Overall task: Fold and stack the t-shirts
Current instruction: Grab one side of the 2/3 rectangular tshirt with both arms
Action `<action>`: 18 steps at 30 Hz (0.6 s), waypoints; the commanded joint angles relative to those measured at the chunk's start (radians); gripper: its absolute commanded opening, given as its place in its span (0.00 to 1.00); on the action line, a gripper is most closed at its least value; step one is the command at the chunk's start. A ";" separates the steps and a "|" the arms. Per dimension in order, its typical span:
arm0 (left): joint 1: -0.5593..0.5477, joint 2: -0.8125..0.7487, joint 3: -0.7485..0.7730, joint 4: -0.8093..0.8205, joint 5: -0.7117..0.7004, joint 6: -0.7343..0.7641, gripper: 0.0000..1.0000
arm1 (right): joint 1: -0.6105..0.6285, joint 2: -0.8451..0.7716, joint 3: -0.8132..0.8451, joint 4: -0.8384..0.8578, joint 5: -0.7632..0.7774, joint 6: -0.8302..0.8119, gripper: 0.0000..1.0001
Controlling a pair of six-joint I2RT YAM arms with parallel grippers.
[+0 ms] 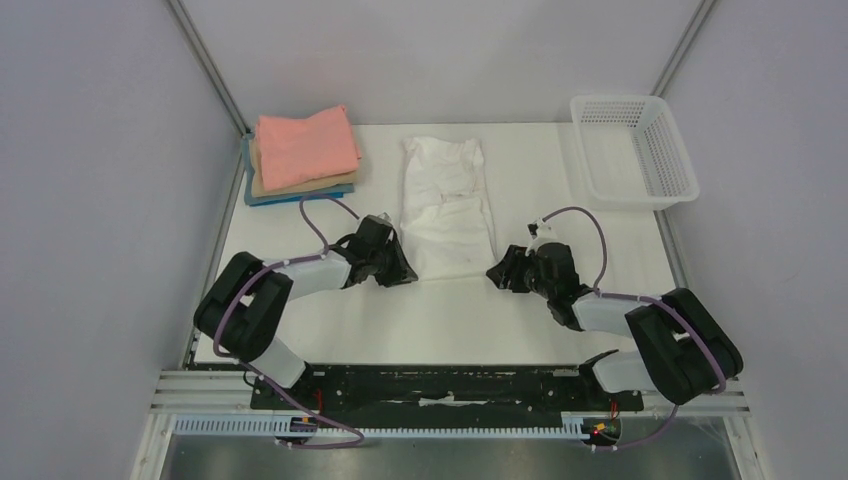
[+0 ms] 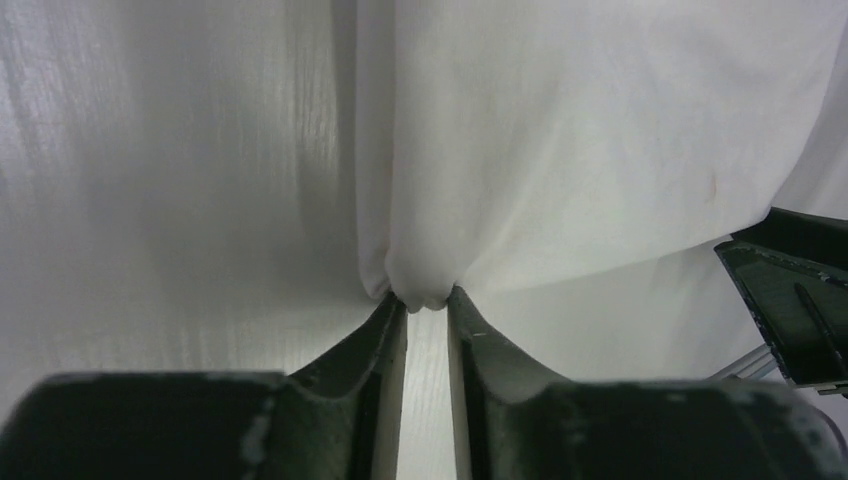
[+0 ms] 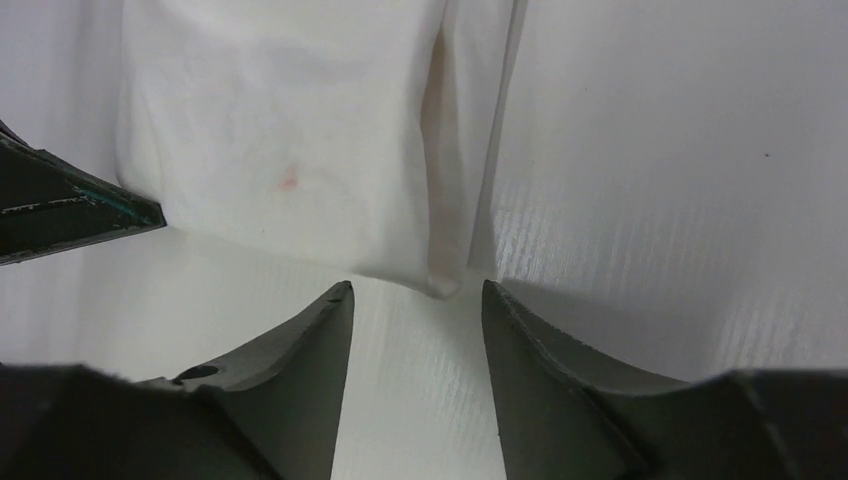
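Observation:
A plain white t-shirt (image 1: 447, 205) lies folded into a long strip on the middle of the table. My left gripper (image 1: 405, 272) is at its near left corner. In the left wrist view the gripper (image 2: 427, 300) is shut on a small bunch of the shirt's (image 2: 580, 150) corner. My right gripper (image 1: 497, 272) is at the near right corner. In the right wrist view it (image 3: 417, 288) is open, with the shirt's (image 3: 290, 150) corner between the tips. A folded stack at the back left has the salmon-pink shirt (image 1: 305, 148) on top, tan (image 1: 300, 185) and blue (image 1: 290, 197) beneath.
A white plastic mesh basket (image 1: 632, 150) stands at the back right corner. Grey walls enclose the table on the left, right and back. The right gripper's finger shows at the right of the left wrist view (image 2: 790, 290).

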 commanded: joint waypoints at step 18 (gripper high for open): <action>-0.035 -0.030 -0.114 0.034 -0.090 0.011 0.02 | 0.037 0.015 -0.163 0.210 -0.098 0.011 0.00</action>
